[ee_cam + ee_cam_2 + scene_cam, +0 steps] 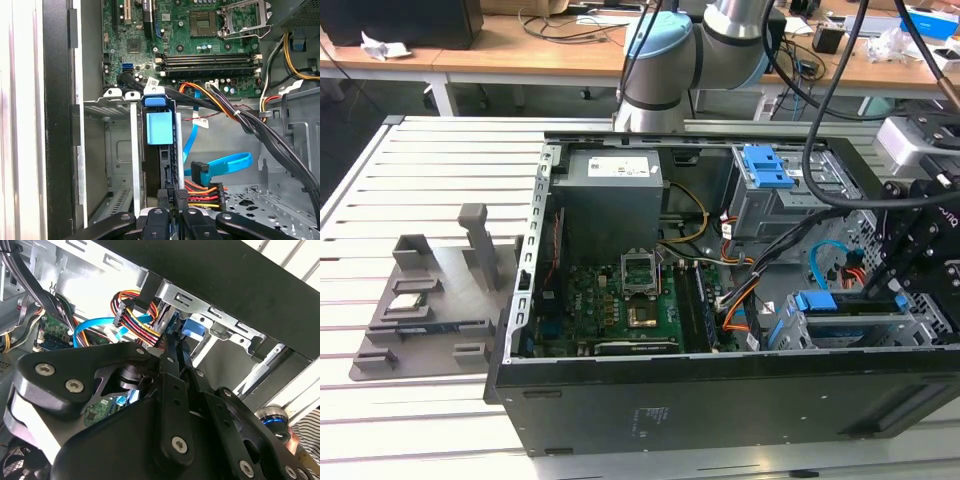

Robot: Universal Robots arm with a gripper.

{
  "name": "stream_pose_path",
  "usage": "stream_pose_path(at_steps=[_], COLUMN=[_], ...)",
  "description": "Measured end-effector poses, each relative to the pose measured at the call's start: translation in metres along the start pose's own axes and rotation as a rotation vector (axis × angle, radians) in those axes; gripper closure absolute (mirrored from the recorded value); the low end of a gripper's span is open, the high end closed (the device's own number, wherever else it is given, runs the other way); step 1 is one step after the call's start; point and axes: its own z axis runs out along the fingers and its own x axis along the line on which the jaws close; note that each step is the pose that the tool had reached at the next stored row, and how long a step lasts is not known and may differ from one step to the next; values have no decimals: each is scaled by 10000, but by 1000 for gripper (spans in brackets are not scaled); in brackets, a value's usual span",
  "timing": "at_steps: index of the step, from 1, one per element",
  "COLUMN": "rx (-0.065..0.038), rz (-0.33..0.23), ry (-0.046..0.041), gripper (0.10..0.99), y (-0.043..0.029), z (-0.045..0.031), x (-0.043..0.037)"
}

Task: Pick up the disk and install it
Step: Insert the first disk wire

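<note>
Installation looks nearly complete: the disk (159, 145) stands on edge in the drive cage (120, 150) at the computer case's (720, 400) front corner, its blue rail tab toward the motherboard (200, 30). The gripper (172, 202), above the cage, has its fingers nearly shut against the disk's top, not gripping it; the disk is already released.

Even, bright room light; the case interior lies shadowed, wrist-view foreground linkages soft.
</note>
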Motion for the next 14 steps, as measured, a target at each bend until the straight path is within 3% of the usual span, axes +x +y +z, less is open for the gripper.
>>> stream_pose_path(at_steps=[3,4,10,11,13,14], rx=[-2,0,0,0,0,0], rz=[0,1,1,0,0,0], ry=[-8,5,4,6,5,6], gripper=[910,847,847,863,984,980], y=[0,1,15,17,25,27], z=[7,-11,-200,-227,-337,-375], x=[0,0,-36,-43,-59,-62])
